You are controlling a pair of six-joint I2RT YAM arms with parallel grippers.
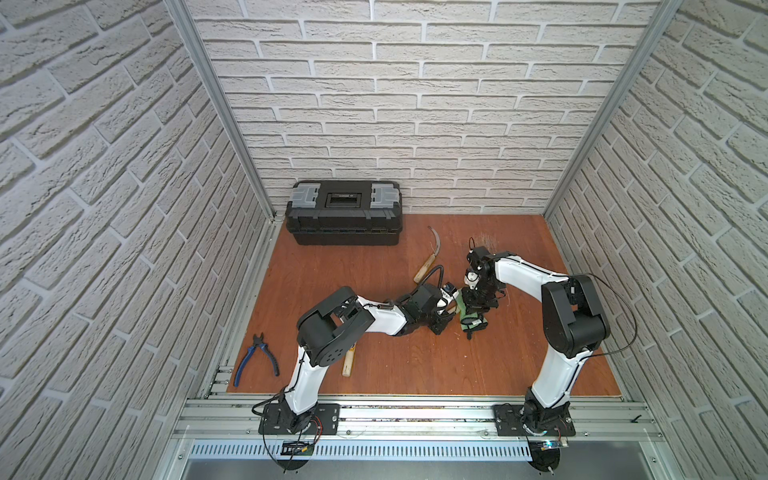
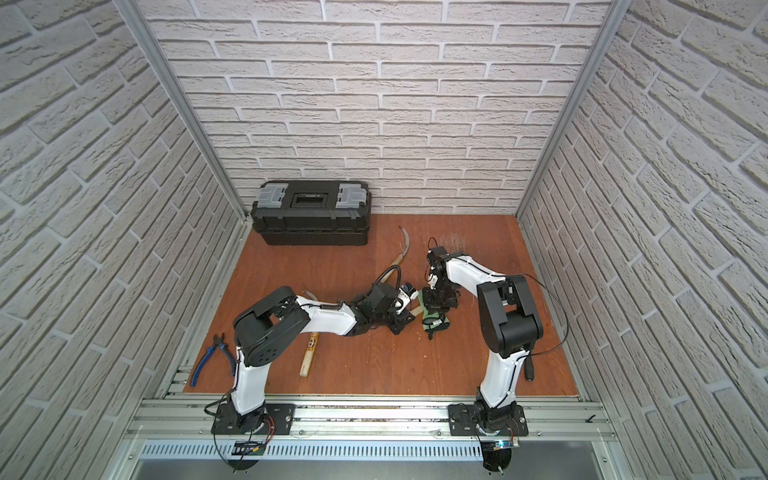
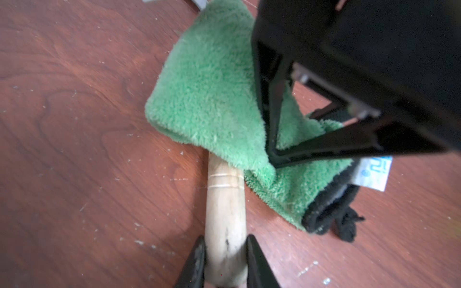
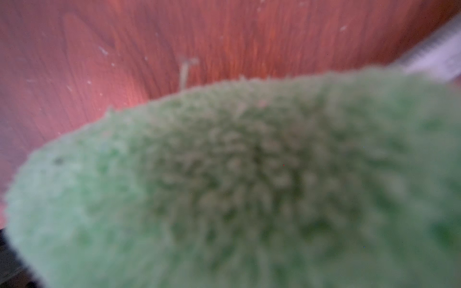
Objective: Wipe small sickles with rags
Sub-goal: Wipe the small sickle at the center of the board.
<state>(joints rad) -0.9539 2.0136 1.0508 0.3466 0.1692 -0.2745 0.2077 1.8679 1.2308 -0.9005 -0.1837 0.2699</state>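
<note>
Wood floor (image 1: 415,365), toolbox (image 1: 344,212), pliers (image 1: 256,359), sickles (image 1: 424,266), green rag (image 3: 207,87)

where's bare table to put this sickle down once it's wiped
Widest bare patch: front of the table, between the front sickle under the left arm and the right arm's base. Also free: in front of the toolbox, left of the back sickle. Crowded: the middle, where both arms meet over the green cloth and held sickle.
</note>
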